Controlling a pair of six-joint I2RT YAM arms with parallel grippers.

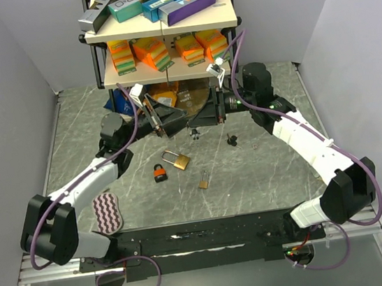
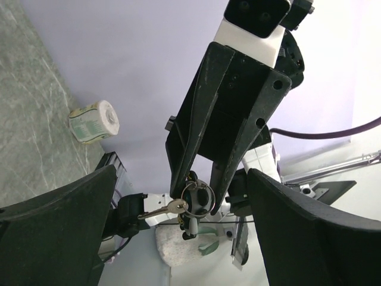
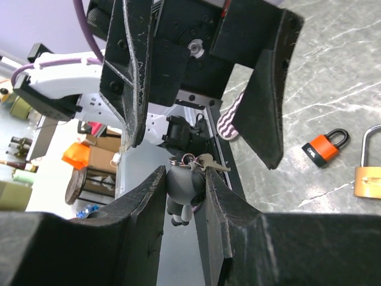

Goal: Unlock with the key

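**Key bunch in my right hand**

My right hand (image 3: pixel 184 173) is clamped on the grey fob (image 3: pixel 180 199), and the key (image 3: pixel 211 162) dangles from its ring (off the bench (image 1: pixel 266 175)). My left hand (image 3: pixel 204 154) faces it, fingers wide apart. The orange padlock (image 3: pixel 324 146) and the brass padlock (image 3: pixel 369 173) lie nearer.

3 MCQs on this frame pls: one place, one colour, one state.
1. Where is the key bunch? A) on the table B) in the right gripper C) on the shelf
2. Smaller padlock body colour? A) orange B) blue C) green
3. Left gripper? A) open B) shut on a key C) shut on a padlock
Answers: 1 B, its fingers pinch the bunch's grey fob; 2 A, orange body beside the brass padlock; 3 A, fingers wide apart, holding nothing.
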